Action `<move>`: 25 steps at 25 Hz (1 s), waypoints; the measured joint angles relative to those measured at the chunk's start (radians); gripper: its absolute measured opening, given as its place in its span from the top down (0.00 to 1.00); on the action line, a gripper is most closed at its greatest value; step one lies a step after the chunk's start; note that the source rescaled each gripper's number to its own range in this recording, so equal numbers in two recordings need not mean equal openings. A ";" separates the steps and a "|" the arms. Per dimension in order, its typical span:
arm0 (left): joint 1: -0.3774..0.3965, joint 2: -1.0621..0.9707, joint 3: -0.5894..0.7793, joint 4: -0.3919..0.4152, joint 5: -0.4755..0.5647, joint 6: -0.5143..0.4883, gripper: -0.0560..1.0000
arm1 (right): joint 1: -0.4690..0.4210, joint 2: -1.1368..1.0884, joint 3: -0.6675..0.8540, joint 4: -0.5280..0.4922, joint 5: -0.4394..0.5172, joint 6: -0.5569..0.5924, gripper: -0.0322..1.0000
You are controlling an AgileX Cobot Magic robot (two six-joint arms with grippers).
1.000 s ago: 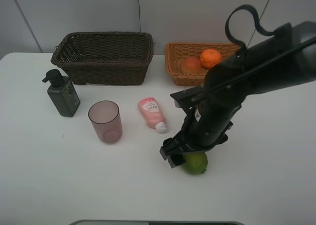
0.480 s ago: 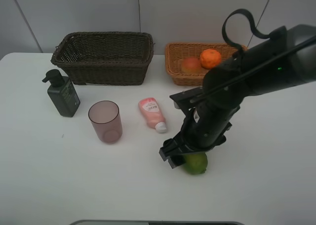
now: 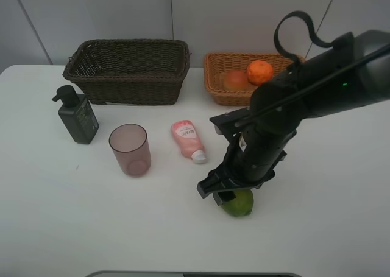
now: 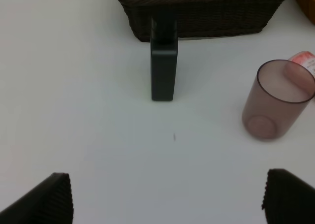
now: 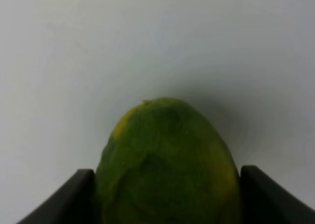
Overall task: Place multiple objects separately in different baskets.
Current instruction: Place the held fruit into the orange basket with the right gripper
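Observation:
The green bumpy fruit [image 3: 239,204] lies on the white table near the front, and my right gripper [image 3: 228,195] is shut on it from above. In the right wrist view the fruit [image 5: 167,165] fills the gap, with both fingers [image 5: 74,197] against its sides. An orange [image 3: 260,71] and a red-yellow peach-like fruit [image 3: 236,80] rest in the light tan basket [image 3: 218,95]. The dark brown basket [image 3: 134,88] shows nothing inside. My left gripper [image 4: 167,199] is open over bare table, short of the dark green pump bottle [image 4: 163,71] and mauve cup [image 4: 278,103].
The pump bottle [image 3: 78,117], the cup [image 3: 130,149] and the pink white-capped tube [image 3: 187,139] stand in a row on the table in front of the dark basket. The right arm [image 3: 317,94] reaches over the table's right half.
The right gripper's fingers have closed onto the green fruit. The fruit has shifted slightly to the left under it. Everything else is as before.

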 joint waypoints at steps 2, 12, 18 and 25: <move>0.000 0.000 0.000 0.000 0.000 0.000 0.01 | 0.000 0.000 0.000 0.000 0.000 0.000 0.96; 0.000 0.000 0.000 0.000 0.000 0.000 0.01 | 0.000 0.000 0.000 0.000 0.000 0.000 0.96; 0.000 0.000 0.000 0.000 0.000 0.000 0.01 | 0.000 0.000 0.000 0.000 0.000 0.000 0.96; 0.000 0.000 0.000 0.000 0.000 0.000 0.01 | 0.000 -0.032 -0.021 0.010 0.043 0.000 0.96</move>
